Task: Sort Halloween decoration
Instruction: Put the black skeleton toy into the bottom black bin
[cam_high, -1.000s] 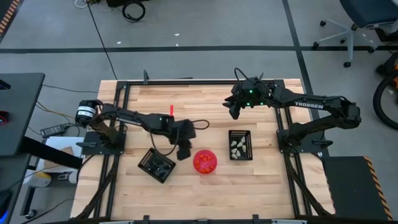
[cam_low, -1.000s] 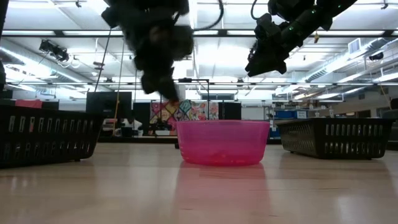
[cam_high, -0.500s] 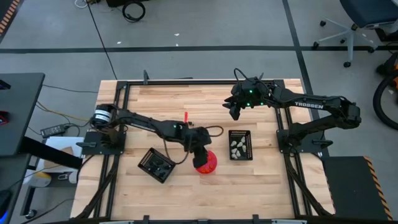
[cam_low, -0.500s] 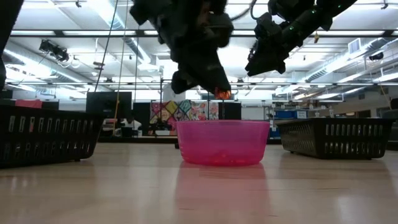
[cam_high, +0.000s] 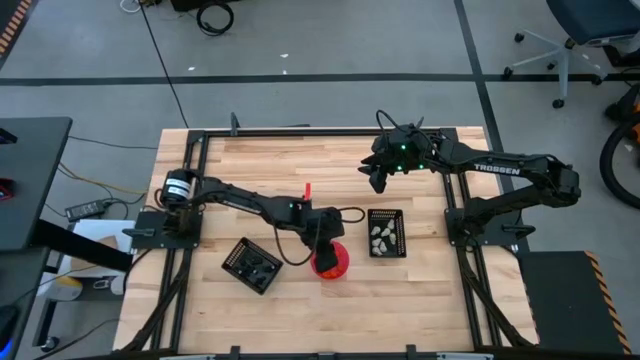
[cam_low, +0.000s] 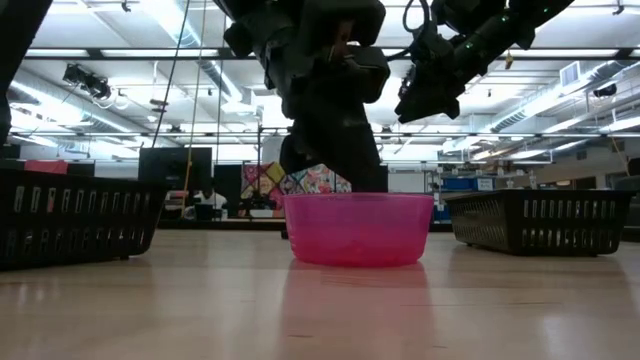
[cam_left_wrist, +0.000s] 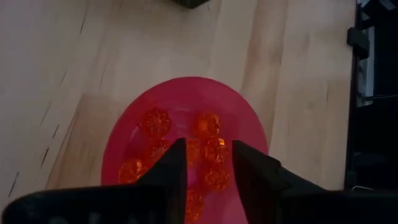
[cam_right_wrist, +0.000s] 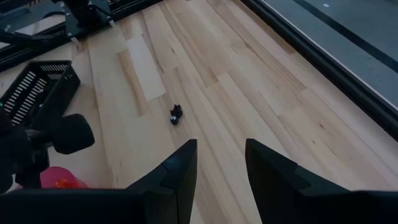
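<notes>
The Halloween decoration shows as several orange pieces (cam_left_wrist: 155, 121) lying in the round pink-red bowl (cam_left_wrist: 118, 134), as pale pieces (cam_high: 381, 235) in the right black tray (cam_high: 398, 232), and as one small dark piece (cam_right_wrist: 176, 114) lying on the wood. My left gripper (cam_left_wrist: 209, 163) hangs open just above the bowl (cam_high: 336, 263), pointing slantwise down into it, with nothing between its fingers. In the low view my left gripper (cam_low: 335, 165) reaches down to the bowl's rim (cam_low: 358, 198). My right gripper (cam_right_wrist: 221, 155) waits open, high over the far right of the table (cam_high: 378, 180).
A second black grid tray (cam_high: 251, 265) stands left of the bowl, near the left arm's elbow. Bare wood lies along the table's near edge (cam_high: 330, 320) and at the far left (cam_high: 250, 160). A black frame (cam_high: 470, 230) runs round the table.
My left gripper has swung from beside the left tray toward the table's right and sunk over the bowl. Half a second ago an orange piece showed at its fingertips in the low view; it no longer shows there.
</notes>
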